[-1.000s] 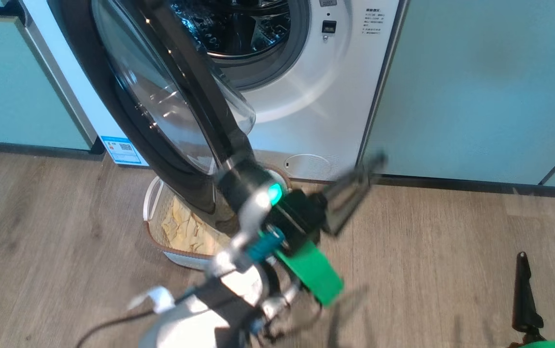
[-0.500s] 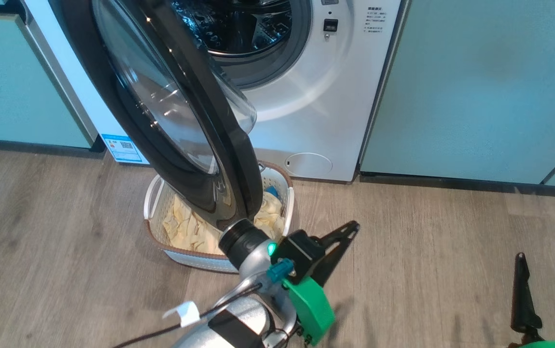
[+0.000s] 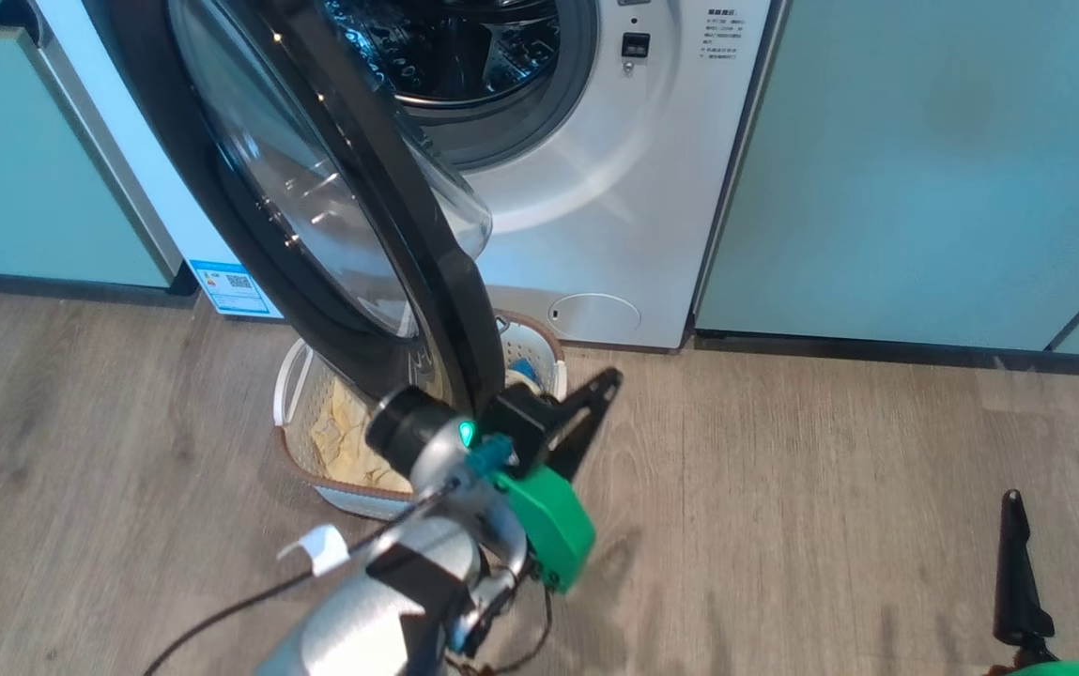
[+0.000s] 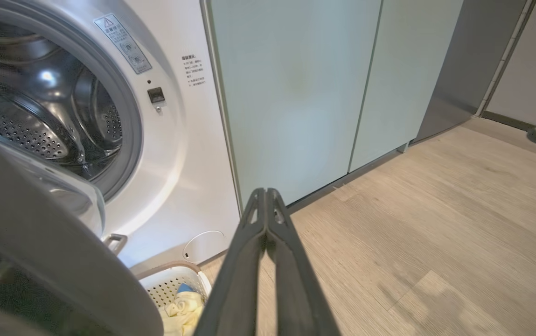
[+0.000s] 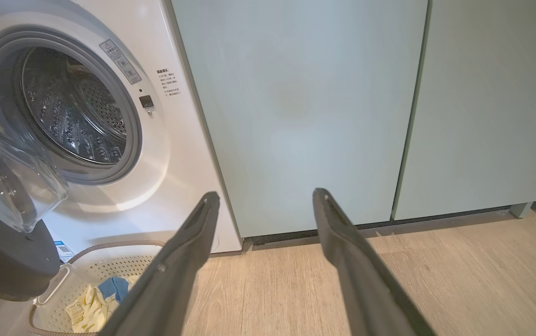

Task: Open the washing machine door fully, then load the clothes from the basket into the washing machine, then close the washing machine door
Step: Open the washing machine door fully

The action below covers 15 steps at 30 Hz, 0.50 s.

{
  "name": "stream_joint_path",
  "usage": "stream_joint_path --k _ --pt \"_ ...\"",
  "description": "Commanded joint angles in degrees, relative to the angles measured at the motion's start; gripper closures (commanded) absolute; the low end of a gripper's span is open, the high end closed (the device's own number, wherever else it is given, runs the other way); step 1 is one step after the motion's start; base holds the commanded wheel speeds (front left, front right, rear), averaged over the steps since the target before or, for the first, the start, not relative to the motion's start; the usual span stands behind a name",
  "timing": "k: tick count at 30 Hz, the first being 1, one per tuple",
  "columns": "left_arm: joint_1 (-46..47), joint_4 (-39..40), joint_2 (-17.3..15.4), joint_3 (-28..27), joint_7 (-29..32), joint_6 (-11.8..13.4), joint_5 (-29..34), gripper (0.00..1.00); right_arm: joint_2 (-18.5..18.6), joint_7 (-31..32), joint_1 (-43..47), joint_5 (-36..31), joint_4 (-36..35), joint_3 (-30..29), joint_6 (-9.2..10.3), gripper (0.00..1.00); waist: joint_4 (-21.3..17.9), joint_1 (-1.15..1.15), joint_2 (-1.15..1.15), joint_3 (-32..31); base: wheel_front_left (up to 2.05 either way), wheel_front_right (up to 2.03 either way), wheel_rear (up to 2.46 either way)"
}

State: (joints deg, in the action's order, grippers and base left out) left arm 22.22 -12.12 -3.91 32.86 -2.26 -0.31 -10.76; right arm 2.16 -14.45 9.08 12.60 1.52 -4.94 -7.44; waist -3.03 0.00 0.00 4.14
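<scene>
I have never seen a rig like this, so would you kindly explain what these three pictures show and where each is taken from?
This is a wheeled robot with two arms. One picture comes from its head camera, looking down at a washing machine whose round door stands open. On the wooden floor under the door sits a basket of pale clothes. The other two pictures come from wrist cameras, each looking along that arm's two dark fingers. The left gripper is shut, near the door's lower edge; the right gripper is open, low at the right. Neither holds anything.
</scene>
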Motion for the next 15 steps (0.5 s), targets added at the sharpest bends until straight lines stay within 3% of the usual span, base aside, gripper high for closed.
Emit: stream_joint_path --k 1,15 --pt "3.6 1.1 -0.8 -3.0 -0.9 0.5 -0.4 1.00 0.7 -0.5 -2.1 0.3 -1.4 1.3 -0.05 0.00 -0.1 0.00 0.00 0.0 0.00 0.00 0.00" --pt "8.3 -5.3 -2.0 -6.6 -3.1 2.2 -1.6 1.00 0.7 -0.5 -2.8 0.6 -0.9 1.7 -0.05 0.00 -0.9 0.00 0.00 1.1 0.00 0.00 0.00"
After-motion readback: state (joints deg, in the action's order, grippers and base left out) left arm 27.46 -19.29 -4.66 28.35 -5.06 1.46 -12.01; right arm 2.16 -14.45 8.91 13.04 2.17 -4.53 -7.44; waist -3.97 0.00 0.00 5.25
